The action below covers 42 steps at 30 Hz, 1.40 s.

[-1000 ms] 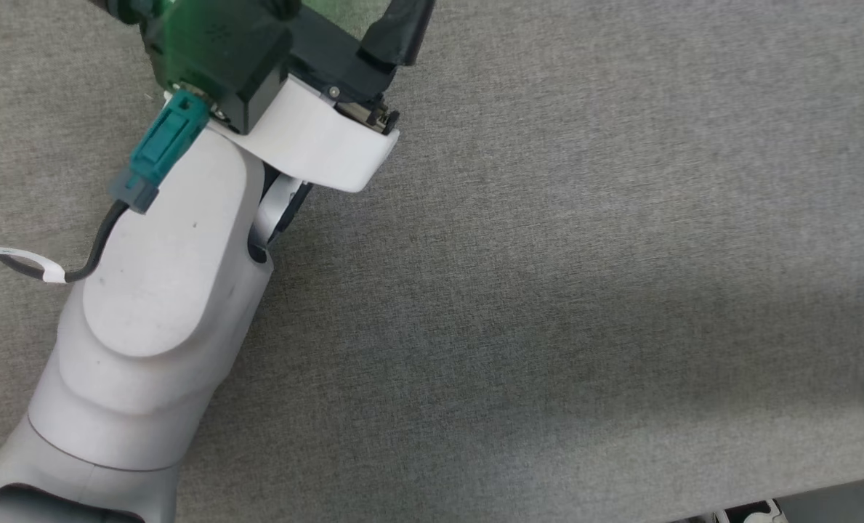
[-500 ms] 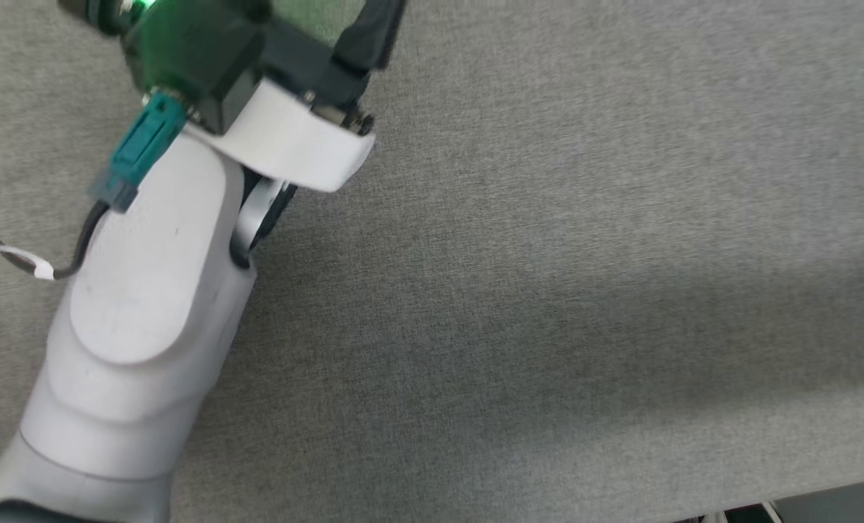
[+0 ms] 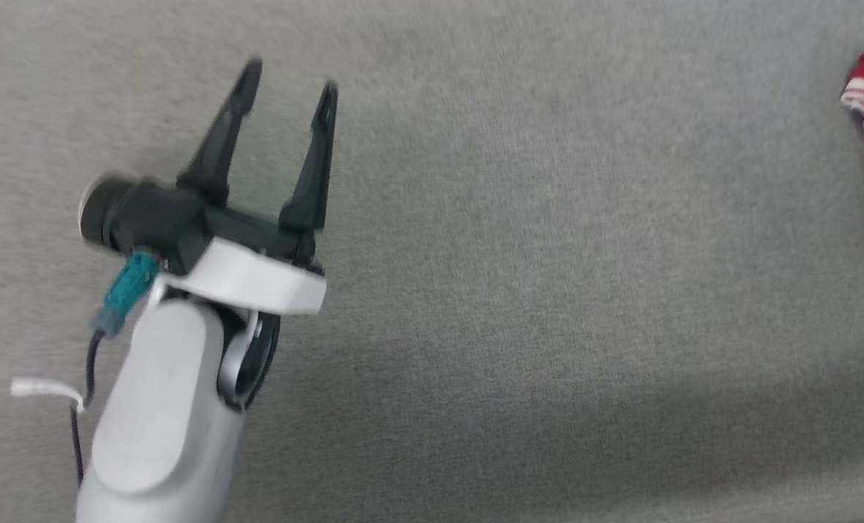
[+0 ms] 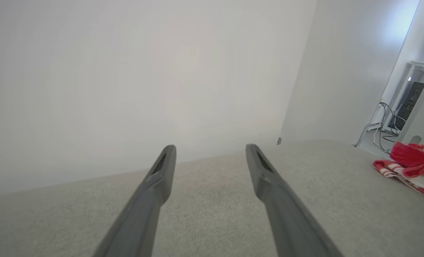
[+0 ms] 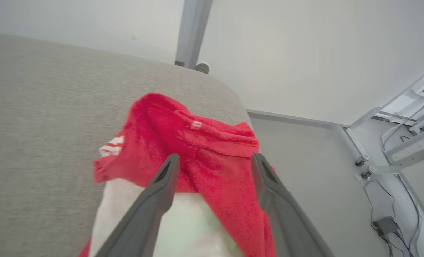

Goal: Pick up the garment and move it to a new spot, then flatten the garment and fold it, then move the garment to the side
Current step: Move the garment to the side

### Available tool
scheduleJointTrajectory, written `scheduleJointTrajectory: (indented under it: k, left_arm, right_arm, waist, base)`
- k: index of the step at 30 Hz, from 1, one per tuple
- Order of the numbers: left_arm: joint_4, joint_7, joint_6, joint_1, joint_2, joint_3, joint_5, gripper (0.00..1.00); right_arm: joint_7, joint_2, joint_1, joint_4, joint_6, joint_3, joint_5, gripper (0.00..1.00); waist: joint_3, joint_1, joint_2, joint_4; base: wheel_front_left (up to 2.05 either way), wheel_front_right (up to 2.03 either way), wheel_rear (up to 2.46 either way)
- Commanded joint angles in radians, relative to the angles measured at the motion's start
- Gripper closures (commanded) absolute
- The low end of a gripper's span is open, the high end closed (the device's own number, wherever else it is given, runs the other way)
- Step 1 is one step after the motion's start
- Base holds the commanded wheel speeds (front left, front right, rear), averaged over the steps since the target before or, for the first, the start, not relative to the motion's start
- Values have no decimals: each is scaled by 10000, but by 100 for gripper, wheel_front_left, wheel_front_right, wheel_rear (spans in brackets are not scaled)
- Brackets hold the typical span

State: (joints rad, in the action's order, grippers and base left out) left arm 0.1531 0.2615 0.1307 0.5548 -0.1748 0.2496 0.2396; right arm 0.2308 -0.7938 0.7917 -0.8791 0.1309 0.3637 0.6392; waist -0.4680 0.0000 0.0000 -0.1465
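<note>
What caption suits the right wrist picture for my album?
The open right gripper poised over the crumpled red garment near a corner of the grey fabric surface.

Two long dark fingers of the left gripper [image 4: 211, 150] stand wide apart over a flat grey woven-fabric surface [image 4: 212, 207]. A plain white wall [image 4: 126, 71] rises behind. Far right, a crumpled bright red soft-fabric garment [image 4: 408, 160] with white-striped trim lies on the surface.

The garment [image 5: 197, 139] is bright red with a white panel and white-and-red striped trim. The worktop [image 3: 548, 254] is plain grey. The left claw [image 3: 290, 81] is black, its forearm [image 3: 163, 414] pale grey, its plug [image 3: 128, 287] teal.
</note>
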Motion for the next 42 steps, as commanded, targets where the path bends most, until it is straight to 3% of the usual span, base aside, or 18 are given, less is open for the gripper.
scheduleJointTrajectory:
  k: [1, 16, 30, 42]
  left_arm:
    - [34, 49, -6, -375, 44, -141, 47, 0]
    - [614, 49, -6, -3892, 429, -1414, 351, 0]
    - [366, 47, -5, -5851, 620, -2221, 440, 0]
    - [-579, 47, -5, -6836, 614, -2506, 246, 0]
  right_arm:
    - [95, 125, -281, 168, -5, 118, 118, 0]
    - [342, 1583, -3178, 1979, -4, 624, 261, 0]
    - [344, 2854, -6069, 4524, -4, -1827, -912, 0]
    - [216, 3612, -7512, 6407, -4, -3042, -1630, 0]
  waist:
    - [846, 0, 0, 375]
    - [3184, 0, 0, 1135]
    - [4409, 0, 0, 1599]
    - [4635, 0, 0, 1729]
  base:
    - [0, 0, 0]
    - [0, 0, 0]
    - [0, 0, 0]
    - [0, 0, 0]
